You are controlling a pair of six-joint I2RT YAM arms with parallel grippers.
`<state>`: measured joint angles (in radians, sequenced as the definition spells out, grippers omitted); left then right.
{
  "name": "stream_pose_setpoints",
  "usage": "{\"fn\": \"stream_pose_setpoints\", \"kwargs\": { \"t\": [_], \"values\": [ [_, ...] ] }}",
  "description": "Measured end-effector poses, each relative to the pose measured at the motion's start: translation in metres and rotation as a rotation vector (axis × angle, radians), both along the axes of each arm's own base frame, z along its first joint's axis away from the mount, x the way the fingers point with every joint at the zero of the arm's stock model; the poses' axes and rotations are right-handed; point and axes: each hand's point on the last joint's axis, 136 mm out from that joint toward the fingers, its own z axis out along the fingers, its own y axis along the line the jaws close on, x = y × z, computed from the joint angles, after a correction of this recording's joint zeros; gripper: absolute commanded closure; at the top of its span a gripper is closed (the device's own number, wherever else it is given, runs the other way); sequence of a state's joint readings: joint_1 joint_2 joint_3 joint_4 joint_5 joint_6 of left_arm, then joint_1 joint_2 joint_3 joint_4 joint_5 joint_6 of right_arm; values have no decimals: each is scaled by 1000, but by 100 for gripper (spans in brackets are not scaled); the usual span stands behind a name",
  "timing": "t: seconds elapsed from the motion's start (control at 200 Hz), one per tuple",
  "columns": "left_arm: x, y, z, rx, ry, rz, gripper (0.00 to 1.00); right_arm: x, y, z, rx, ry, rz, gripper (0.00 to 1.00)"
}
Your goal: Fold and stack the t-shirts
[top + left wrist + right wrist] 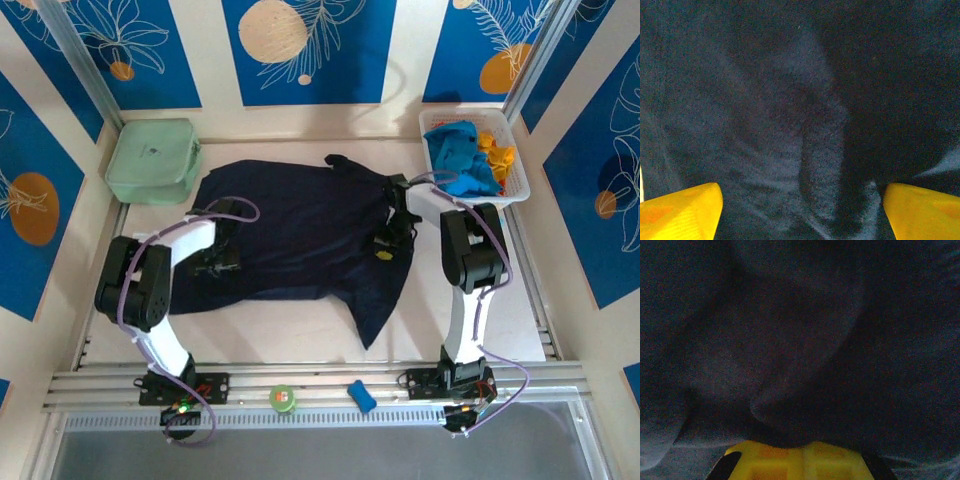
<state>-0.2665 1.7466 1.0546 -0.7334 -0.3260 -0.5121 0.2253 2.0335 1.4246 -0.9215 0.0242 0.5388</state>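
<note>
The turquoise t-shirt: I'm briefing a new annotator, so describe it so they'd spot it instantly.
At the table's far right corner stands a white mesh basket. The turquoise t-shirt lies crumpled in its left half. Its bright blue sets it apart from the orange-yellow t-shirt beside it and the navy t-shirt spread on the table.
</note>
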Motion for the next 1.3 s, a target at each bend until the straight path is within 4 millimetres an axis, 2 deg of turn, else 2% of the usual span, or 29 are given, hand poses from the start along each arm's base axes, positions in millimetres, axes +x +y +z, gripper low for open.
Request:
{"fn": "stream_pose_setpoints", "kwargs": {
  "t": [0.205, 0.285, 0.345, 0.42, 0.49, 0.56, 0.69, 0.77, 0.83, 0.966, 1.046, 1.301],
  "values": [
    [24, -7, 0, 0, -5, -27, 15, 58, -29, 2, -43, -62, -3, 100],
    [34, -10, 1, -1, -11, -41, 15, 75, -37, 3, -58, -90, 11, 100],
    [40, -12, 1, 0, -16, -49, 15, 79, -41, 3, -67, -104, 28, 100],
    [41, -12, 2, 5, -18, -53, 15, 78, -41, 4, -71, -111, 52, 86],
    [41, -12, 2, 8, -17, -60, 14, 65, -39, 6, -60, -115, 76, 72],
    [42, -11, 4, 12, -19, -70, 12, 39, -33, 17, -35, -111, 90, 62],
    [42, -10, 12, 14, -34, -87, 9, -8, -12, 51, 56, -162, 108, 50],
    [43, -11, 26, 8, -66, -96, 9, -33, 2, 62, 127, -188, 108, 43],
    [44, -11, 38, 2, -95, -100, 9, -48, 6, 59, 169, -180, 98, 40],
    [44, -11, 60, -9, -144, -102, 9, -77, 8, 34, 202, -96, 58, 36],
    [42, -11, 65, -12, -155, -102, 8, -84, 9, 28, 211, -71, 42, 35],
    [34, -9, 66, -10, -148, -102, 8, -76, 29, 31, 295, -109, 31, 45]
  ]
}}
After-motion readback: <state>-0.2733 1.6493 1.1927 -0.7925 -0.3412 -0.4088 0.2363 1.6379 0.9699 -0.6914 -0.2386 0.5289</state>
